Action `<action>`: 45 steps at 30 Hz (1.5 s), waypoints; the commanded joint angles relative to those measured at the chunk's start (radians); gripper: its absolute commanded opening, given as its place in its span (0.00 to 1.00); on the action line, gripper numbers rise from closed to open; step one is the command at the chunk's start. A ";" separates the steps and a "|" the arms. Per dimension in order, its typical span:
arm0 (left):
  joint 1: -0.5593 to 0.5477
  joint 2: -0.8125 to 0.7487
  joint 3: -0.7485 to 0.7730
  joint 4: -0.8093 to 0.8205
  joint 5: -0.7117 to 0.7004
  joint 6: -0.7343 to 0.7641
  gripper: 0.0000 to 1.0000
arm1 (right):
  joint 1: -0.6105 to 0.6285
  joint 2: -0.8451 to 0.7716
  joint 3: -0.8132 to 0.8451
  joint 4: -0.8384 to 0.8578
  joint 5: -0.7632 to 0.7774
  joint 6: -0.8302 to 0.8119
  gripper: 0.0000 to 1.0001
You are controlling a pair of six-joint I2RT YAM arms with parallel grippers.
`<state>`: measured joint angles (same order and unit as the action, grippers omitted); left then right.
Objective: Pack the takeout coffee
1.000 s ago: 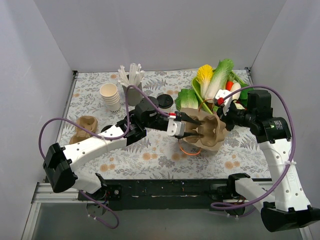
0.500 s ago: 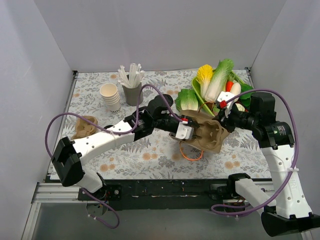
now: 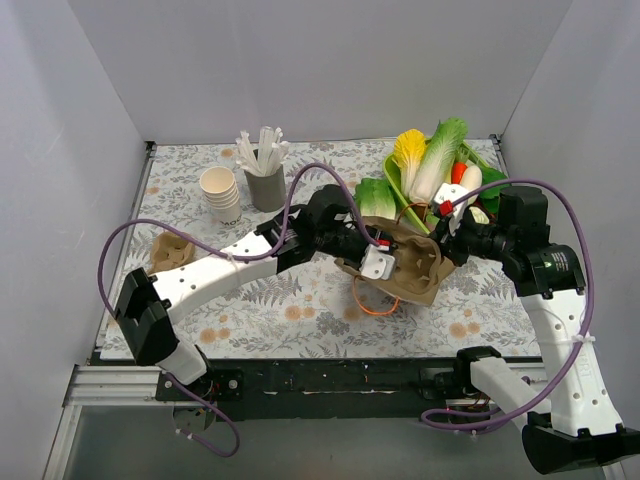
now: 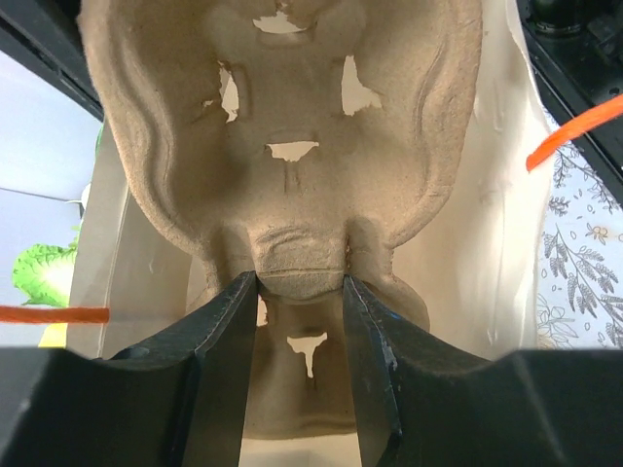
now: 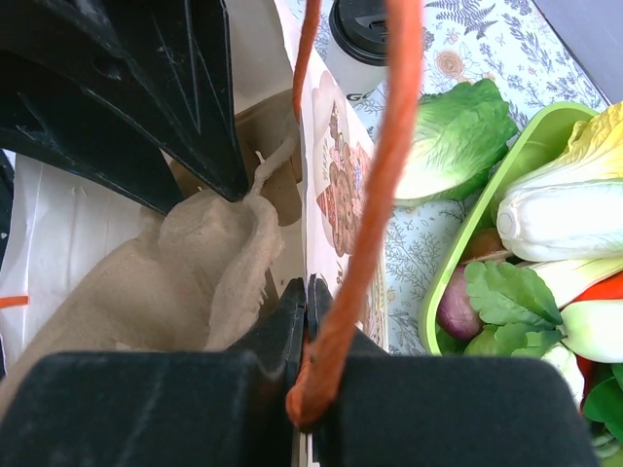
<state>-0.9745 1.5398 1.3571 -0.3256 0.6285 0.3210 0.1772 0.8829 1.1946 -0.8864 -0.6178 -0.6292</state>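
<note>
The takeout coffee (image 5: 362, 34), a pale cup with a black lid, stands on the table beyond the bag in the right wrist view; the left arm hides it from above. My left gripper (image 4: 297, 292) is shut on the middle of a brown pulp cup carrier (image 4: 292, 117) and holds it inside the white paper bag (image 4: 487, 243). From above, that gripper (image 3: 385, 262) and the carrier (image 3: 415, 265) sit in the bag's mouth. My right gripper (image 5: 307, 292) is shut on the bag's wall (image 5: 341, 185), with the orange handle (image 5: 380, 175) running over its fingers.
A green tray (image 3: 396, 185) of cabbages and vegetables stands behind the bag at the back right. A stack of lidless paper cups (image 3: 220, 195) and a grey holder of straws (image 3: 264, 170) stand at the back left. More pulp carriers (image 3: 170, 250) lie at the left.
My left arm has swung right and pushed the carrier further down into the bag. My right gripper has kept its hold on the bag's wall in place.
</note>
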 commanded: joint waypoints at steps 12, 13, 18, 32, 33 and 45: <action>-0.021 0.106 0.232 -0.421 -0.073 0.233 0.00 | 0.004 0.007 -0.023 0.060 -0.072 0.062 0.01; -0.024 0.130 0.253 -0.447 -0.082 0.246 0.00 | 0.002 0.011 -0.018 0.058 -0.080 0.069 0.01; -0.036 0.180 0.370 -0.587 -0.124 0.266 0.00 | 0.008 0.051 -0.010 0.060 -0.151 0.137 0.01; -0.050 0.160 0.476 -0.845 -0.171 0.247 0.00 | 0.064 0.171 0.092 -0.022 -0.281 0.312 0.01; -0.052 0.173 0.490 -0.872 -0.184 0.245 0.00 | 0.077 0.191 0.097 -0.020 -0.278 0.321 0.01; -0.050 0.296 0.609 -1.000 -0.273 0.202 0.00 | 0.085 0.272 0.131 0.007 -0.201 0.376 0.01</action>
<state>-1.0214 1.8328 1.9141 -1.2579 0.3985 0.5308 0.2577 1.1584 1.2869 -0.8883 -0.8234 -0.2752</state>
